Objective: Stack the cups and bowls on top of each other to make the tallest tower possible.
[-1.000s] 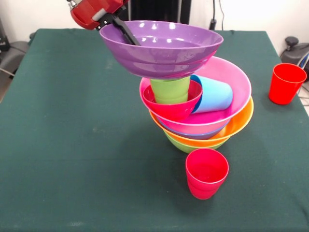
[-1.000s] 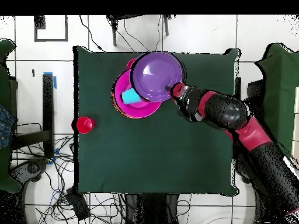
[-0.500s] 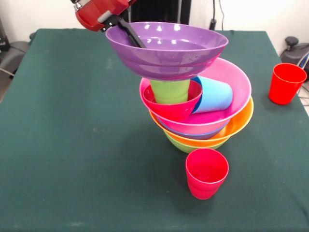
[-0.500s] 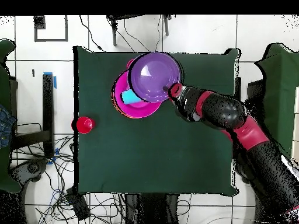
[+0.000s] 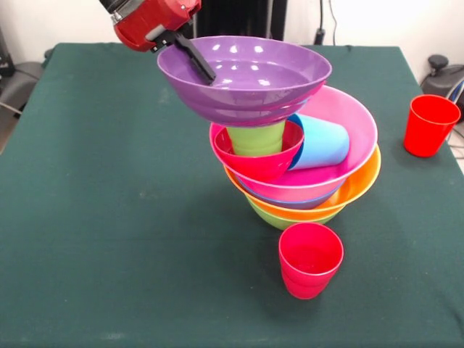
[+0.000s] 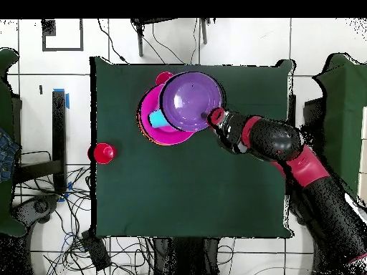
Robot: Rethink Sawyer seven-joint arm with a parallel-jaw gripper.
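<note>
My gripper [image 5: 187,52] [image 6: 213,114] is shut on the left rim of the purple bowl [image 5: 246,76] [image 6: 191,100], with one black finger [image 5: 197,61] inside it. The bowl hangs slightly tilted, its base right at the top of the lime green cup [image 5: 255,138]. That cup stands in the small red bowl [image 5: 257,163]. The red bowl and a sky blue cup [image 5: 322,141] [image 6: 159,119] lying on its side rest in the pink bowl [image 5: 355,119] [image 6: 149,127]. Below it are nested the blue bowl [image 5: 290,204], orange bowl [image 5: 362,181] and lime green bowl [image 5: 290,220].
One red cup [image 5: 310,259] [image 6: 163,76] stands on the green tablecloth just in front of the tower. Another red cup [image 5: 429,125] [image 6: 102,152] stands apart near the table's right edge in the front view.
The purple bowl has shifted a little sideways and sunk slightly onto the green cup, still held by its rim. The tower and both red cups have not moved.
</note>
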